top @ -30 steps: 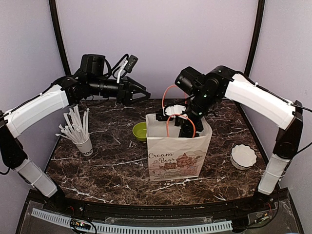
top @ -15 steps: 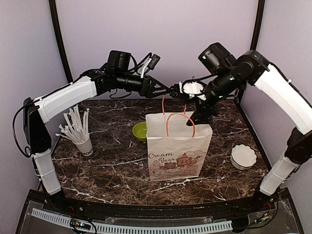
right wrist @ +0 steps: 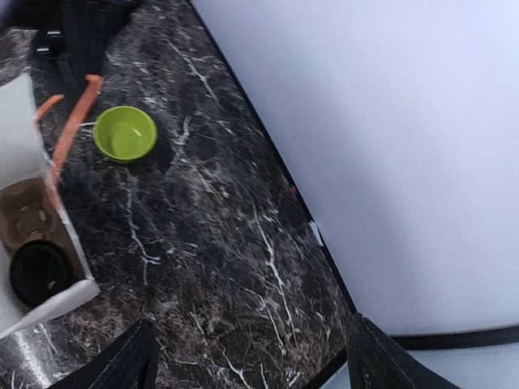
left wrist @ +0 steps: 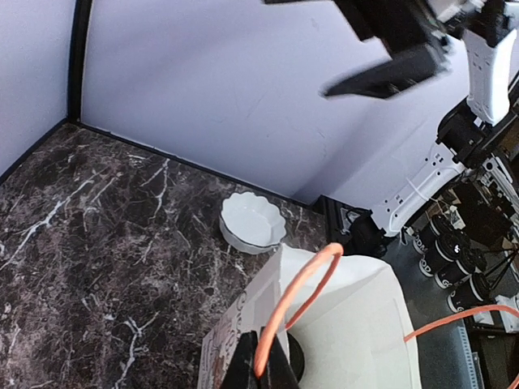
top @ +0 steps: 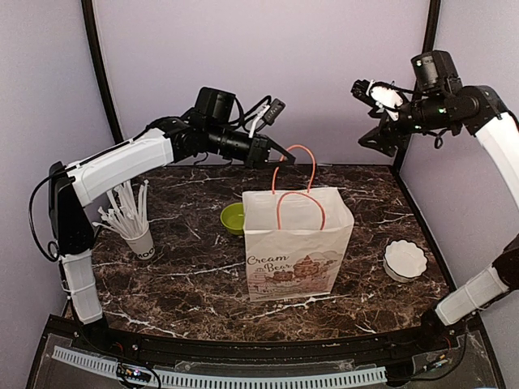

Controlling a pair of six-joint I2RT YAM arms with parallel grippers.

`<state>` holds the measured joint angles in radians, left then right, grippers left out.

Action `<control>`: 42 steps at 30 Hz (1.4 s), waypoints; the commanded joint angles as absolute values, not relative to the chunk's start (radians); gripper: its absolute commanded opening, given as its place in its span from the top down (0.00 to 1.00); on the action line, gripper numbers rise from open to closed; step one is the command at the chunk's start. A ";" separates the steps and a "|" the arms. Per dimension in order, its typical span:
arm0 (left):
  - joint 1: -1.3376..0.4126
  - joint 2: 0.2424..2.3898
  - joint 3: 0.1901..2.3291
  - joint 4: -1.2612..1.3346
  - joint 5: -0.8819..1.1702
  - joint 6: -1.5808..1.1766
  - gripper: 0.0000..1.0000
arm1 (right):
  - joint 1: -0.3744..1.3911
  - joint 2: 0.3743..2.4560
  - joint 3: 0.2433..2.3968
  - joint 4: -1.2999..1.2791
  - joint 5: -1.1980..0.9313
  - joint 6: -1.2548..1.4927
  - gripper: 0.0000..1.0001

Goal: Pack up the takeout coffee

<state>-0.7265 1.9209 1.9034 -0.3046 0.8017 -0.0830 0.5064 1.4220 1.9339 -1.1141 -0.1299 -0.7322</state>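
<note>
Mid-tabletop, nearer the front edge: paper bag (top: 296, 259), upright, mouth open, printed side facing front; inside, down at the bottom by one wall, the takeout coffee (right wrist: 39, 271), black lid on, probably upright, though only its top seen, from the right wrist; toward the left edge, white cup of straws (top: 139, 241); toward the right edge, white scalloped dish (top: 405, 259), well apart from the bag; just behind the bag's left rear corner, lime-green bowl (top: 233, 217); over the bag's mouth, front handle (top: 300, 193) arching free; above the bag's rear side, left gripper (top: 284, 154), pressed together, pinching the rear orange handle (top: 302, 147) near its top, loop standing upright; high over the far right corner, right gripper (top: 363, 113), spread wide, holding nothing.
</note>
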 commanded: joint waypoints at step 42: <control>-1.059 1.656 1.663 -0.336 0.248 0.183 0.98 | 0.329 1.358 1.538 -0.891 -0.171 -0.576 0.16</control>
<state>-1.1206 1.5990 1.6100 -0.3088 0.3260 0.1425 0.3363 1.3411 1.5562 -0.9272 -0.1638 -0.6106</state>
